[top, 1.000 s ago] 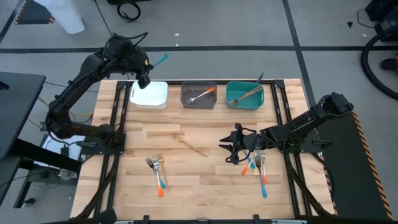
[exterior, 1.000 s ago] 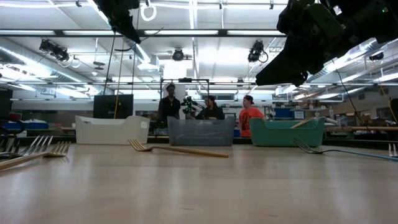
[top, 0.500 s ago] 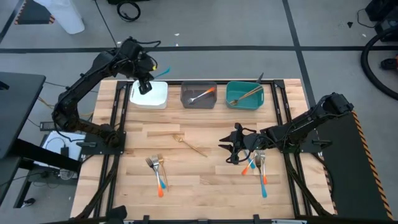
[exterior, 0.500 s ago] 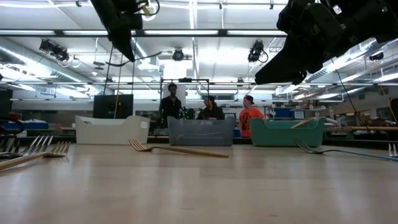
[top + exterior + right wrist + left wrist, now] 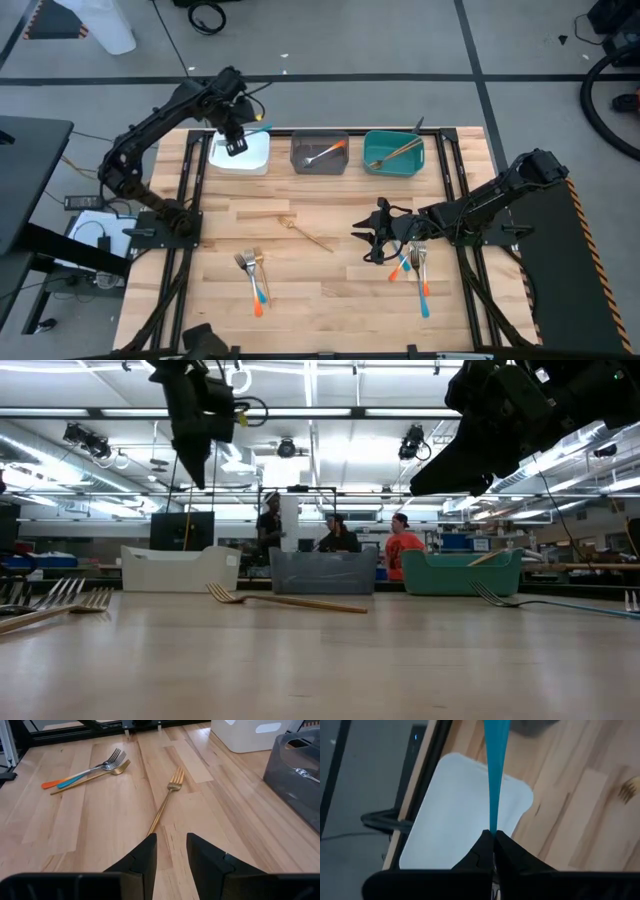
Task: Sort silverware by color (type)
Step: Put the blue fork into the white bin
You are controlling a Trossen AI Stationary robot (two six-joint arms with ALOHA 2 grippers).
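The left gripper (image 5: 236, 140) is pinching a blue-handled utensil (image 5: 494, 775) by its middle, jaws clamped tight on it, and is hanging above the white bin (image 5: 240, 153) at the table's far left. The blue handle is sticking out over the bin's rim toward the grey bin (image 5: 320, 153). The right gripper (image 5: 374, 236) is hovering well above the boards with its fingers (image 5: 142, 854) parted and nothing between them, pointing at a gold fork (image 5: 165, 803) lying on the wood in the middle of the table (image 5: 330, 290). Just by that gripper, forks with blue and orange handles (image 5: 412, 266) are lying in a loose cluster. Another cluster (image 5: 253, 275), orange, blue and gold, is lying near the left front. An orange-handled piece is sitting in the grey bin, and gold ones are resting in the teal bin (image 5: 393, 152). People (image 5: 335, 538) are standing behind the table.
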